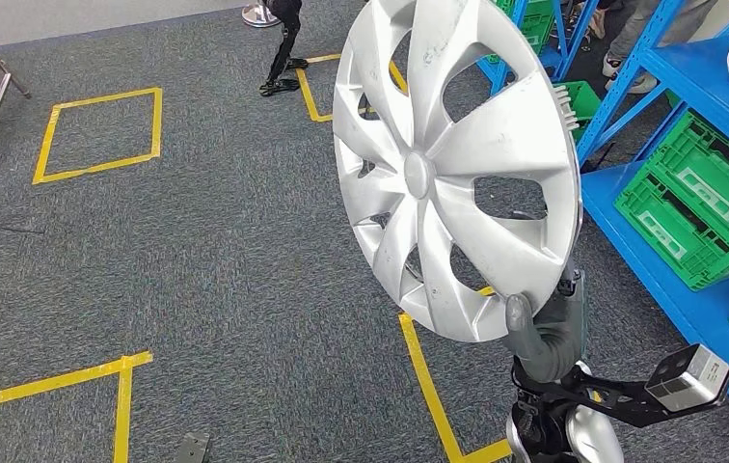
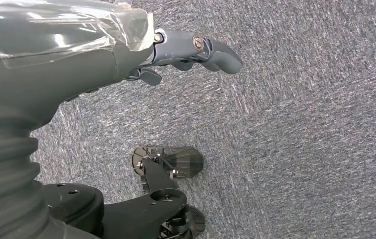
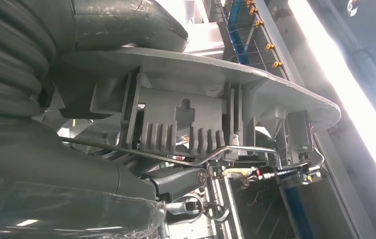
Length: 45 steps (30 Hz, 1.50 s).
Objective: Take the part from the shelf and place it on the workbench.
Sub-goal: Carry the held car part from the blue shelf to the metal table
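A large silver wheel cover (image 1: 452, 164) with curved spokes stands upright in the air at the centre of the head view. My right hand (image 1: 544, 333) grips its lower rim, thumb on the front face. In the right wrist view the cover's grey ribbed back (image 3: 186, 124) and its wire ring lie between my thumb and the darker fingers (image 3: 181, 181). My left hand (image 2: 196, 52) hangs over the grey carpet with its fingers curled and nothing in it.
A blue shelf rack (image 1: 650, 260) with green crates (image 1: 698, 207) stands at the right. A person's legs (image 1: 631, 43) show behind the rack. Yellow tape squares (image 1: 100, 135) mark the grey carpet, and a yellow line (image 1: 428, 386) runs beside my right arm.
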Tool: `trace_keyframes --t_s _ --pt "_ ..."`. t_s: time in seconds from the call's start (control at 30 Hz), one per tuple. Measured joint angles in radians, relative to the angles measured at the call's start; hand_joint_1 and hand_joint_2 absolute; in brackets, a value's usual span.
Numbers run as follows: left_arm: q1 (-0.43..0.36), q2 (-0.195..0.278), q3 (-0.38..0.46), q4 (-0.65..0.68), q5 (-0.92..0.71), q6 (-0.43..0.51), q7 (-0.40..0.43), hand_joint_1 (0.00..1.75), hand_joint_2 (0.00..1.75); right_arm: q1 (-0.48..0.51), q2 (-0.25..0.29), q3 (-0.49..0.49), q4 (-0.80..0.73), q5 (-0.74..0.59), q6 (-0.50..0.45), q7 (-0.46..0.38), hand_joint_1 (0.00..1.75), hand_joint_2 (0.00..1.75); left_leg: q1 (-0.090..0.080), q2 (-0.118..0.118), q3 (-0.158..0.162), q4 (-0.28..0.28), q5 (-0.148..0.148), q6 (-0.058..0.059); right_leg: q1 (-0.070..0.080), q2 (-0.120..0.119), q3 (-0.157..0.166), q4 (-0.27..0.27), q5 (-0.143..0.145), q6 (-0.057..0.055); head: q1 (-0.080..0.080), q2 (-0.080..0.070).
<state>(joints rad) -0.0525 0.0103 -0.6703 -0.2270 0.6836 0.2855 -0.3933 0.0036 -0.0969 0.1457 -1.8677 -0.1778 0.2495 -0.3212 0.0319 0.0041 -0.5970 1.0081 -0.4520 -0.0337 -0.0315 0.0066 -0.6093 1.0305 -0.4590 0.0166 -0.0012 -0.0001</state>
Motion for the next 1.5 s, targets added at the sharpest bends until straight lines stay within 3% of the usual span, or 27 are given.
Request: trace_keyframes --t_s 0.3,0.5,0.63,0.7,0.77,0.83,0.87,0.9,0.97,1.03,1.1,1.17,1.33,1.5 --pt "0.0 0.0 0.0 0.0 0.0 0.0 0.001 0.0 1.75 0.0 0.0 0.0 0.0 0.0 0.0 0.0 1.75 1.75 0.0 0.0 -0.001 0.002 -0.001 0.002 -0.002 0.0 0.0 -0.001 0.0 0.001 0.0 0.0" --pt "0.0 0.002 0.0 0.0 -0.001 -0.003 0.004 0.0 1.75 -0.001 -0.001 0.001 0.0 0.0 0.002 0.0 1.75 1.75 -0.002 0.0 -0.006 0.015 -0.009 0.015 -0.006 0.0 0.001 -0.001 0.002 0.007 0.0 0.0" --pt "0.0 0.001 0.0 0.0 0.007 -0.003 0.006 0.0 1.75 -0.004 -0.005 0.005 0.0 0.004 0.002 0.0 1.75 1.75 -0.004 0.002 0.001 0.001 -0.001 0.036 -0.006 -0.001 0.003 -0.01 0.006 0.023 0.0 0.0" --pt "-0.002 -0.001 0.0 0.0 0.011 -0.003 0.007 0.0 1.75 -0.01 -0.01 0.007 0.002 0.009 0.0 0.0 1.75 1.75 -0.002 0.005 0.02 -0.027 0.014 0.051 -0.004 -0.003 -0.018 0.033 -0.017 0.022 0.001 0.0" --pt "-0.004 -0.001 0.001 0.0 0.012 -0.003 0.008 0.0 1.75 -0.015 -0.014 0.009 0.003 0.011 -0.001 -0.001 1.75 1.75 -0.003 0.007 0.027 -0.037 0.02 0.057 -0.004 -0.004 -0.077 0.155 -0.066 0.013 0.002 0.0" --pt "-0.004 -0.001 0.001 0.0 0.012 -0.003 0.01 0.0 1.75 -0.016 -0.016 0.012 0.005 0.011 -0.001 -0.001 1.75 1.75 -0.004 0.006 0.027 -0.036 0.019 0.056 -0.005 -0.004 -0.127 0.249 -0.091 0.016 0.002 0.0" --pt "-0.004 -0.002 0.001 0.0 0.013 -0.003 0.011 0.0 1.75 -0.016 -0.017 0.014 0.007 0.011 -0.001 0.0 1.75 1.75 -0.004 0.006 0.027 -0.035 0.018 0.055 -0.006 -0.005 -0.126 0.243 -0.082 0.024 0.002 0.0" --pt "-0.004 -0.003 0.001 0.0 0.014 -0.003 0.011 0.0 1.75 -0.016 -0.018 0.016 0.008 0.011 -0.002 0.0 1.75 1.75 -0.002 0.005 0.027 -0.033 0.016 0.051 -0.009 -0.006 -0.107 0.198 -0.059 0.034 0.002 0.0" --pt "-0.004 -0.004 0.001 0.0 0.015 -0.003 0.012 0.0 1.75 -0.019 -0.019 0.02 0.009 0.011 -0.002 0.0 1.75 1.75 -0.002 0.005 0.024 -0.019 0.006 0.037 -0.013 -0.013 -0.041 0.066 -0.01 0.049 0.002 0.0" --pt "-0.005 -0.003 0.001 0.0 0.013 -0.004 0.013 0.0 1.75 -0.022 -0.019 0.024 0.012 0.01 -0.002 0.0 1.75 1.75 -0.004 0.005 0.019 -0.005 -0.004 0.021 -0.01 -0.014 -0.006 0.001 0.008 0.04 0.001 0.0" --pt "-0.006 -0.003 0.001 0.0 0.011 -0.004 0.015 0.0 1.75 -0.023 -0.021 0.026 0.014 0.01 -0.002 0.0 1.75 1.75 -0.002 0.006 0.02 -0.004 -0.006 0.015 -0.004 -0.007 -0.007 0.003 0.005 0.022 0.0 0.0" --pt "-0.007 -0.003 0.001 0.0 0.011 -0.004 0.015 0.0 1.75 -0.024 -0.022 0.028 0.016 0.01 -0.004 0.0 1.75 1.75 0.003 0.006 0.024 -0.008 -0.008 0.011 -0.005 -0.005 -0.006 0.002 0.006 0.016 0.0 0.0" --pt "-0.008 -0.002 0.001 0.0 0.011 -0.004 0.015 0.0 1.75 -0.025 -0.022 0.032 0.019 0.011 -0.005 0.0 1.75 1.75 0.007 0.007 0.029 -0.014 -0.004 0.022 -0.003 -0.002 -0.005 0.001 0.006 0.014 -0.001 0.0" --pt "-0.008 -0.002 0.001 0.0 0.011 -0.005 0.014 0.0 1.75 -0.025 -0.022 0.033 0.019 0.011 -0.005 0.0 1.75 1.75 0.009 0.007 0.029 -0.017 -0.002 0.022 0.004 -0.002 -0.005 0.001 0.005 0.013 -0.001 0.0"
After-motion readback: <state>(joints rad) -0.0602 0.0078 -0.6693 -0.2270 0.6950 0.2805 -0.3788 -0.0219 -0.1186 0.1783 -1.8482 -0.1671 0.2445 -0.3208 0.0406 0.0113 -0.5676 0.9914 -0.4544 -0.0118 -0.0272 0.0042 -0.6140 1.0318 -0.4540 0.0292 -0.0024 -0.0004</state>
